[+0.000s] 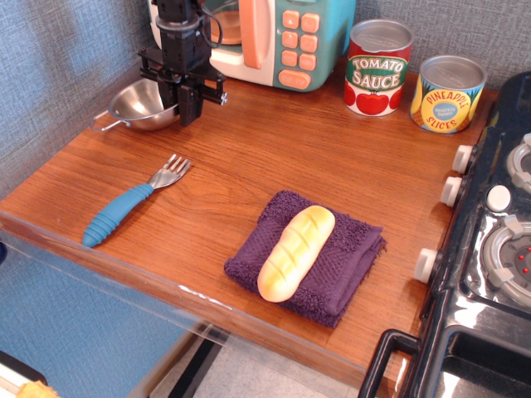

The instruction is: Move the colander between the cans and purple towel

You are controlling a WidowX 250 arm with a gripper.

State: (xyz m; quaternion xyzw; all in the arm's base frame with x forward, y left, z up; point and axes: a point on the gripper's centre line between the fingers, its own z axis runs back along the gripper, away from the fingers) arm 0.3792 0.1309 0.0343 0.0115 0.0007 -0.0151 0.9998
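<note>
The shiny steel colander (135, 105) sits at the back left of the wooden counter, with one wire handle pointing left. My gripper (187, 114) stands over its right rim, fingers closed together on the rim. The colander looks slightly tilted. The red tomato sauce can (377, 68) and the yellow pineapple can (446, 94) stand at the back right. The purple towel (353, 253) lies front centre with a yellow bread roll toy (295, 251) on top of it.
A blue-handled fork (124, 207) lies front left. A toy microwave (282, 37) stands at the back, right behind the gripper. A black toy stove (498, 249) borders the counter on the right. The counter's front edge (166, 286) runs diagonally.
</note>
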